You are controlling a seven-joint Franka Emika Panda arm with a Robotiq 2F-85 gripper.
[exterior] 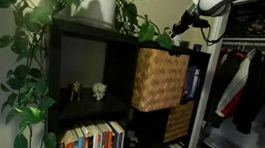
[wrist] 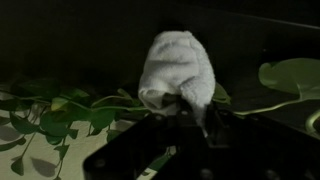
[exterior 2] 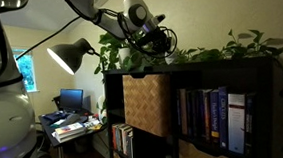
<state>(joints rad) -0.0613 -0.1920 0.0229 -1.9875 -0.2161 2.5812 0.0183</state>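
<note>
In the wrist view my gripper (wrist: 186,106) is shut on a white rolled cloth (wrist: 177,62), which sticks out beyond the dark fingers over the black shelf top (wrist: 250,45). Green vine leaves (wrist: 60,108) lie just to one side of the cloth, and a large leaf (wrist: 292,75) lies on the other side. In both exterior views the gripper (exterior: 183,27) (exterior 2: 157,40) hovers just above the top of the black shelf unit (exterior: 126,38) (exterior 2: 201,67), among the trailing plant leaves. I can make out the cloth in the exterior views.
A white plant pot (exterior: 98,7) stands on the shelf top with vines (exterior: 23,62) hanging down. A woven basket (exterior: 159,80) (exterior 2: 146,104) fills an upper cubby. Two small figurines (exterior: 86,91), books (exterior: 93,140) (exterior 2: 214,114), hanging clothes (exterior: 252,88) and a desk lamp (exterior 2: 70,56) are nearby.
</note>
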